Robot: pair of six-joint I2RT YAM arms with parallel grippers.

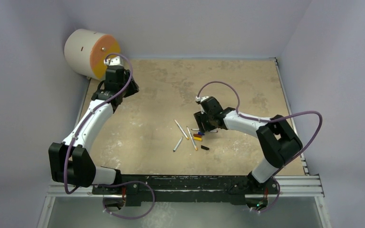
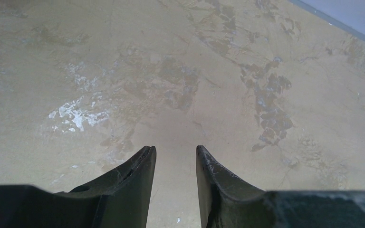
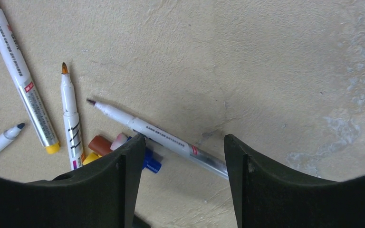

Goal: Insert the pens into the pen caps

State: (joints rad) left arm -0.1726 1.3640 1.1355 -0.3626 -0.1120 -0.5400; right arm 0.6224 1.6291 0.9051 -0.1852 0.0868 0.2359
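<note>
Several thin white pens lie loose mid-table beside my right gripper. In the right wrist view, a maroon-tipped pen runs slantwise across the gap of my open right gripper, on the table below the fingers and not gripped. An orange-tipped pen, a long pen with a yellow end and a dark-tipped pen lie to its left. A red-brown cap, a yellow cap and a blue cap cluster by my left finger. A black cap lies apart. My left gripper is open over bare table, far from the pens.
A white drum with an orange face lies on its side at the back left corner, close to my left gripper. Walls close the beige table at the back and right. A metal rail runs along the near edge.
</note>
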